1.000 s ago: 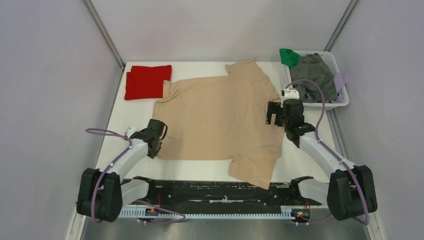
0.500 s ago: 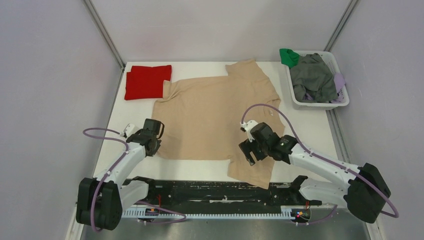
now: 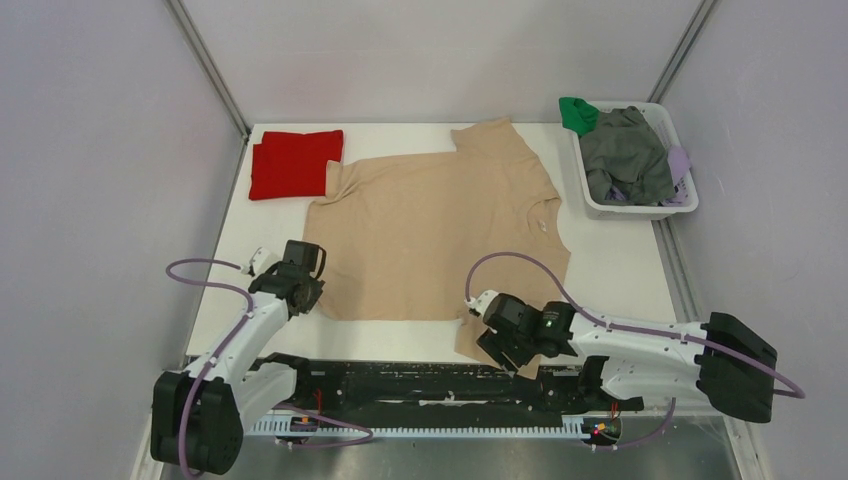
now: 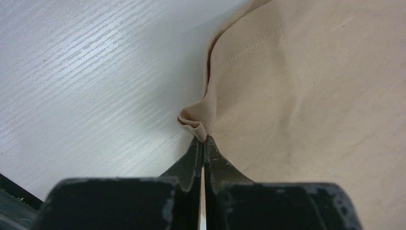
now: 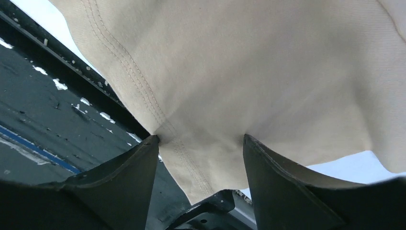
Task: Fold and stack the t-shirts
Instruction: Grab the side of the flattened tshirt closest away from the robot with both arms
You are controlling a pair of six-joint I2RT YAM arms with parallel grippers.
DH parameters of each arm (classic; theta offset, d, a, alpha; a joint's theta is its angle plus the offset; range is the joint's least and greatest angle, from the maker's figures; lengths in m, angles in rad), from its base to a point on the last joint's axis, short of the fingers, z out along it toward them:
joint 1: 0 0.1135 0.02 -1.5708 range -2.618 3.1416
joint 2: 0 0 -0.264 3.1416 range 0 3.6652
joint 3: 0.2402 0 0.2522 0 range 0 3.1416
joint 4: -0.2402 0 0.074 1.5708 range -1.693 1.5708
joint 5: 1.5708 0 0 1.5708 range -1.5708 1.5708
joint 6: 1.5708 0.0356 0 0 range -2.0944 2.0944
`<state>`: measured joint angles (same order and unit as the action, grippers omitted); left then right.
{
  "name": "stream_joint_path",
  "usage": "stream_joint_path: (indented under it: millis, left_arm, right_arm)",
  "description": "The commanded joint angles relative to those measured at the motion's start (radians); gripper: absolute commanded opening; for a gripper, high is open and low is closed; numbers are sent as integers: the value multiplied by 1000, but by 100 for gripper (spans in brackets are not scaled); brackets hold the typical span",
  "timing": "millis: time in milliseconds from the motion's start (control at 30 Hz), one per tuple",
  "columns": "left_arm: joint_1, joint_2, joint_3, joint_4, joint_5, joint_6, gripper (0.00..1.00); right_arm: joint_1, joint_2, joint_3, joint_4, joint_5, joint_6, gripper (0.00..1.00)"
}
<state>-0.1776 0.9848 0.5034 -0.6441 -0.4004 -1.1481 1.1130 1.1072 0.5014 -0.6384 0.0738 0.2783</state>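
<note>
A beige t-shirt [image 3: 430,240] lies spread flat on the white table, its near sleeve [image 3: 470,340] hanging over the front edge. A red t-shirt [image 3: 293,163], folded to a rectangle, rests at the far left. My left gripper [image 3: 305,300] sits at the shirt's near-left hem corner; in the left wrist view the left gripper [image 4: 205,140] is shut on a small pinch of the beige cloth [image 4: 196,120]. My right gripper [image 3: 495,345] is low over the near sleeve. In the right wrist view the right gripper [image 5: 201,141] is open, its jaws either side of the stitched sleeve hem [image 5: 143,96].
A white basket [image 3: 690,200] at the far right holds grey clothes [image 3: 625,155] and a green cloth [image 3: 577,113]. The black frame rail [image 3: 400,375] runs along the table's front edge, just under the hanging sleeve. Bare table [image 3: 620,270] lies right of the shirt.
The right arm swept from the shirt's far-right collar side down to the near sleeve at the front edge, its jaws narrowing. The left gripper kept its pinch and rose slightly.
</note>
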Motion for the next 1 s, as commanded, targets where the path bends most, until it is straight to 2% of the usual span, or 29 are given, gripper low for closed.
stream_joint_path:
  millis: [0, 133, 267, 333, 467, 600, 700, 833, 967]
  left_arm:
    - [6, -29, 4, 2, 17, 63, 2]
    - [6, -42, 10, -15, 6, 69, 2]
    - [6, -65, 10, -32, 7, 67, 2]
    - [6, -80, 15, -59, 10, 67, 2]
    - [6, -135, 27, -160, -11, 46, 2]
    - [6, -231, 25, -268, -45, 12, 2]
    - [6, -307, 5, -281, -27, 26, 2]
    - [6, -316, 5, -264, 24, 51, 2]
    - [6, -276, 22, -212, 41, 56, 2]
  right_arm:
    - [78, 59, 6, 11, 81, 104, 65]
    - [84, 94, -4, 14, 164, 169, 49]
    - [84, 79, 0, 8, 196, 186, 17]
    - [84, 62, 8, -4, 184, 189, 8]
    - [88, 16, 19, -68, 130, 198, 0]
    - [115, -42, 31, -146, 64, 224, 0]
    - [121, -85, 24, -135, 17, 229, 0]
    - [114, -95, 43, -95, 98, 231, 0]
    - [52, -84, 99, -56, 216, 205, 0]
